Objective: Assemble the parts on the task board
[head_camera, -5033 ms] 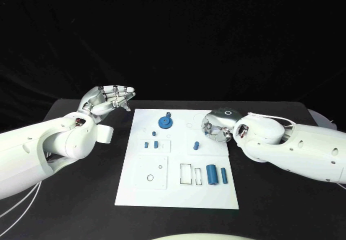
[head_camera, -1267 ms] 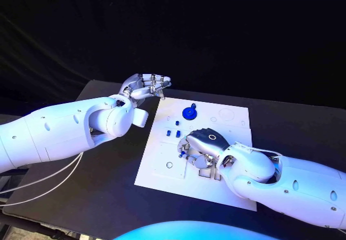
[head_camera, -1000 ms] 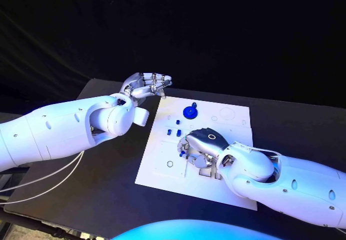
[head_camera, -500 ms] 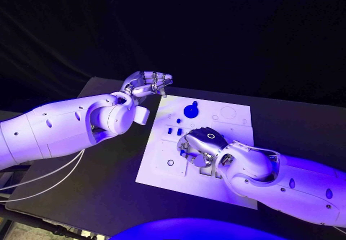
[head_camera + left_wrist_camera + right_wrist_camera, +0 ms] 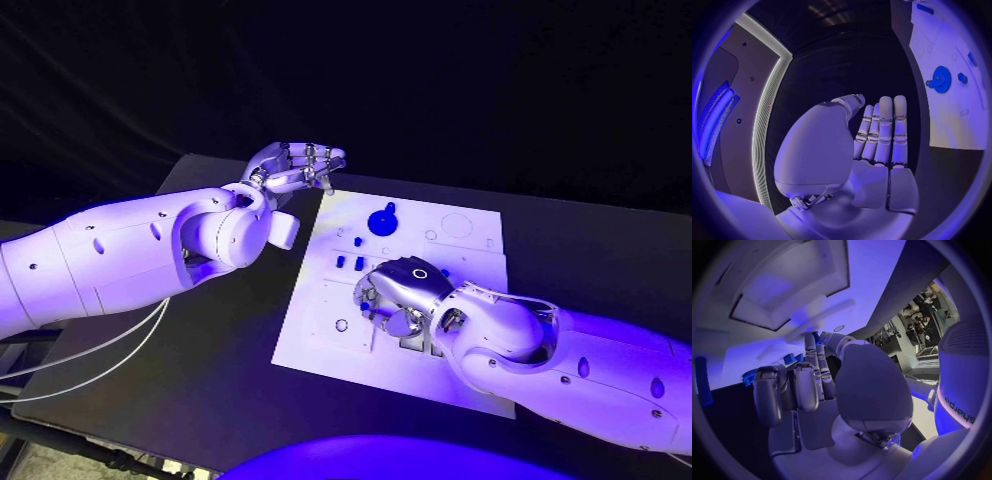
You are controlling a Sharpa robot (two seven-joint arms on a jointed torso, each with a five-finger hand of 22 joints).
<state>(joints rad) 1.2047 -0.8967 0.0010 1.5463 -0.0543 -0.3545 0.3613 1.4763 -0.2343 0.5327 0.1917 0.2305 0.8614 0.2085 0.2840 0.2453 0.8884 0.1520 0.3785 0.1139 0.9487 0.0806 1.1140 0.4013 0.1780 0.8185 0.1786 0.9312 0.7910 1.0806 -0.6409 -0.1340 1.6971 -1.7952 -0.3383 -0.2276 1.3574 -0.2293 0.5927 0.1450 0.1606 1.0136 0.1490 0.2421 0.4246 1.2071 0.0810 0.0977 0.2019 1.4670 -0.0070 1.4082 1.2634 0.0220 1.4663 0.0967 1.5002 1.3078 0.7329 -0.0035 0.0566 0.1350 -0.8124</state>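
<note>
Right robot hand (image 5: 401,297) over task board (image 5: 325,330) — grip unclear; left robot hand (image 5: 293,168) empty, fingers curled.

1. task board (image 5: 325,345): white plate, flat on the surface, recesses visible.
2. blue gear part (image 5: 382,219): on board's far end, near left hand's fingers (image 5: 307,168).
3. small blue pegs (image 5: 343,263): upright, just beside right hand's fingers (image 5: 378,305).

White rounded arm shells showing small dark screw holes; silver segmented fingers (image 5: 306,160); pale cables trailing under left arm (image 5: 116,260).
</note>
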